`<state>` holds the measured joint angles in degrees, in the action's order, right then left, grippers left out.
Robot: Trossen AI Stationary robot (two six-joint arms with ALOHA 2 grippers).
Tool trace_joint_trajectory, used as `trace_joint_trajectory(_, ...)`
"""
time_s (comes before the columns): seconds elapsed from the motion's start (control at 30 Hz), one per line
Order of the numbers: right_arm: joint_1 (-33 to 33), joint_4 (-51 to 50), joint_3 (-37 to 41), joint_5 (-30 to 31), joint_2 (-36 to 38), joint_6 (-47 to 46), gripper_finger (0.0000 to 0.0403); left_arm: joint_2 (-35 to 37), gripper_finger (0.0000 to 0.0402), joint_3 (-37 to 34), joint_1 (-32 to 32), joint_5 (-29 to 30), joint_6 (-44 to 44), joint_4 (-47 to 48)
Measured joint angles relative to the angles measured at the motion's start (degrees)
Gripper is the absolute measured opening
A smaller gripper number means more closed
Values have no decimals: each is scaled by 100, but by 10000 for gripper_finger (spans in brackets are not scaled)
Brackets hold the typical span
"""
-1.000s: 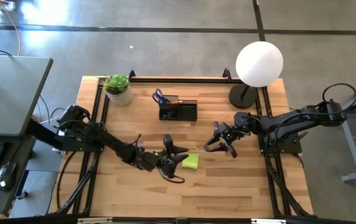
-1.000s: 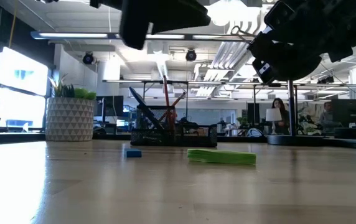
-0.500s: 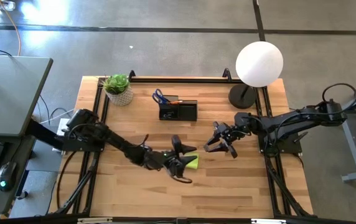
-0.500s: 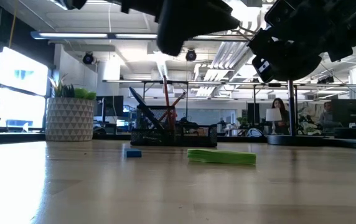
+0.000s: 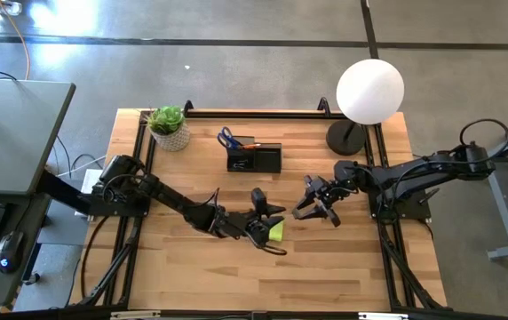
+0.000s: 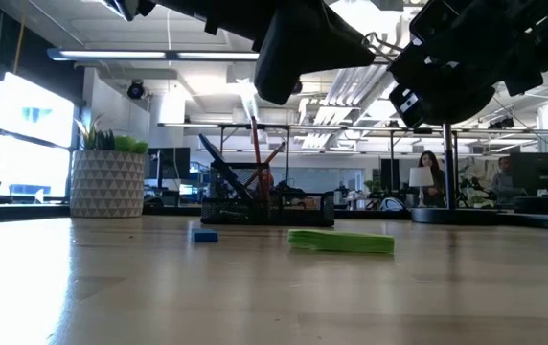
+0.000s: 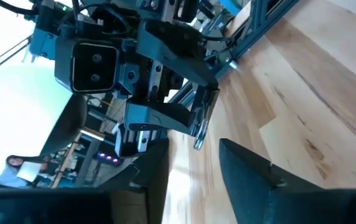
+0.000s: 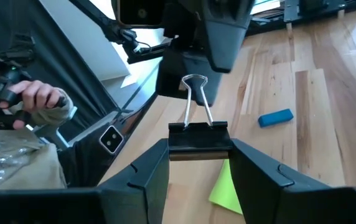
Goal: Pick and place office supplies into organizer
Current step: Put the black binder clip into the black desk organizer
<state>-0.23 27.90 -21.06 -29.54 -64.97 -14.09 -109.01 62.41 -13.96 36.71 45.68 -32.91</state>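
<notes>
Left gripper (image 5: 267, 222): jaws apart, empty, over the sticky note pad (image 5: 276, 231).
Right gripper (image 8: 199, 163): clamping a binder clip (image 8: 197, 134), beside the pad.

Nothing readable anywhere in these views: no words, no numbers, no brand marks, no signs that can be made out. The camera housing seen from the left wrist view carries no legible marking, and the screens in the room behind the tabletop are too small to read.
</notes>
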Motion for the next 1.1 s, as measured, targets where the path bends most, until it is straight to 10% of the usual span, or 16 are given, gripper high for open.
trace_joint_trajectory(0.57,-9,-111,0,-54,2,96,146,0,7,0,9,-566,-258,-26)
trace_joint_trajectory(1.1,-15,-505,2,641,-3,605,182,21,2,0,-173,945,-355,-12)
